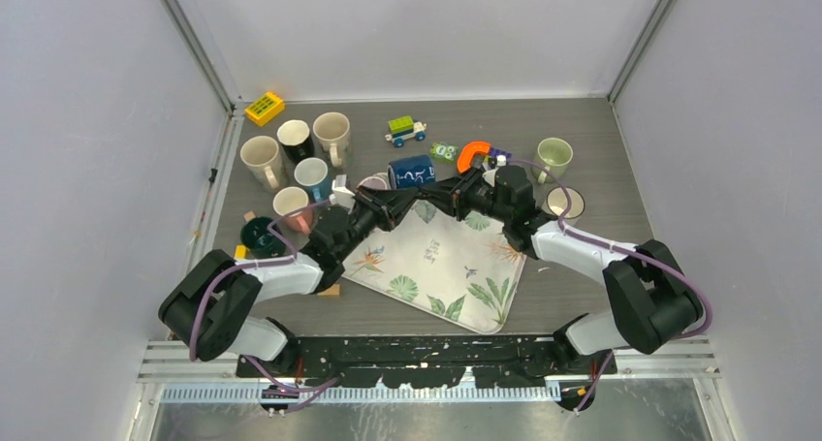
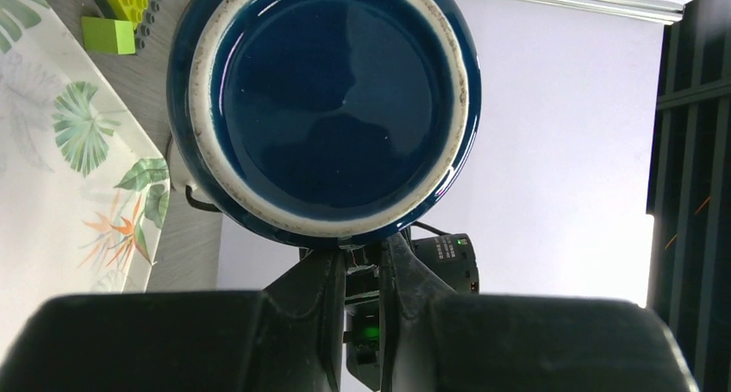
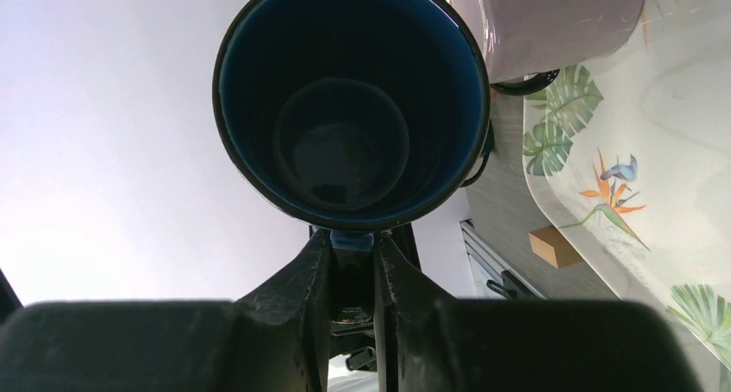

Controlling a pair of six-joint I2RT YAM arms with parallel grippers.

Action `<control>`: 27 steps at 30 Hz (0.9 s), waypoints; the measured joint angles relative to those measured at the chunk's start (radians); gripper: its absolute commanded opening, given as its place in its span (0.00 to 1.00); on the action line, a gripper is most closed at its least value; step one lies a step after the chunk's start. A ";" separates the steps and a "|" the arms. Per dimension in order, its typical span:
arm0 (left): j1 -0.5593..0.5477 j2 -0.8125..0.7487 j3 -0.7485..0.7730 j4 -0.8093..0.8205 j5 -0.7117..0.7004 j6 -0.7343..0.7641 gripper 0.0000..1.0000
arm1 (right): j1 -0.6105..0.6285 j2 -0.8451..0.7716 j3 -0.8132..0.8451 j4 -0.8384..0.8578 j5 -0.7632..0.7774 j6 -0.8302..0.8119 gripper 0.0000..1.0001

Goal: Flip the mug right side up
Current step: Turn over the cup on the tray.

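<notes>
Midway through the flip: dark blue mug (image 1: 411, 172) on its side at the far edge of the leaf-print mat (image 1: 436, 267) on the counter (image 1: 630, 150). Right jaws pinching its handle; left jaws nearly pressed together at its base, grip unclear. Next, likely: rotating mouth-up, then setting down level.

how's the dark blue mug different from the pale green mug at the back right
The dark blue mug is tipped on its side; the pale green mug stands upright, mouth up. The blue one is pinched at its handle by the right gripper; the green one stands free on the table. The blue one carries white markings; the green one looks plain. Both are round mugs.
</notes>
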 measured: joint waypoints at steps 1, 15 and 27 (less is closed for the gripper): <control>0.000 0.000 -0.003 0.004 0.000 0.000 0.00 | 0.000 0.000 0.000 0.001 0.000 -0.001 0.06; -0.007 -0.037 -0.011 -0.067 0.040 0.032 0.51 | 0.004 -0.056 0.035 -0.185 0.042 -0.124 0.01; -0.008 -0.152 0.069 -0.365 0.098 0.158 0.86 | 0.002 -0.156 0.113 -0.525 0.182 -0.349 0.01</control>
